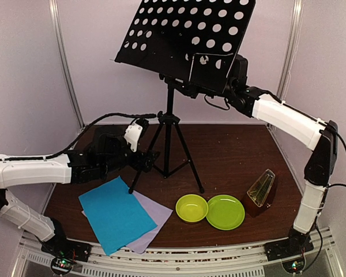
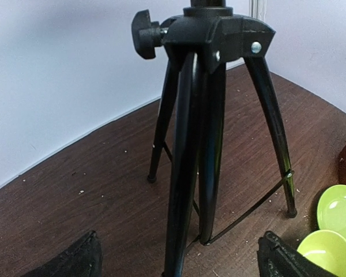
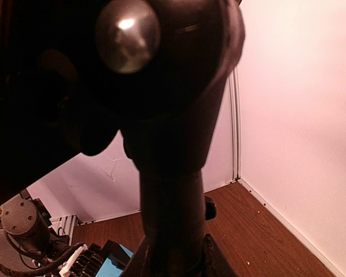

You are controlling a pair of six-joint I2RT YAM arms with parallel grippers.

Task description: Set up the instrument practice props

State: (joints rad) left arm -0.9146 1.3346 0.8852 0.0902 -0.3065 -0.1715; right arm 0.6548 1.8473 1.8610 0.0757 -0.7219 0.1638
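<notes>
The black perforated music stand [image 1: 184, 34] stands on its tripod legs [image 1: 168, 144] at the back middle of the table. My left gripper [image 1: 145, 160] is open low down, with the near tripod leg [image 2: 187, 173] between its fingertips [image 2: 81, 259]. My right gripper [image 1: 199, 88] is up under the stand's tray, shut on the neck of the stand [image 3: 173, 190], which fills the right wrist view. The cyan sheet [image 1: 115, 213] lies partly over the lilac sheet [image 1: 155, 222] at the front left. The brown pyramid metronome [image 1: 261, 189] stands at the right.
A lime-green bowl [image 1: 191, 208] and a lime-green plate [image 1: 225, 212] sit side by side at the front, right of the tripod. Both show in the left wrist view, the bowl [image 2: 326, 254] nearer. White walls close the back and sides.
</notes>
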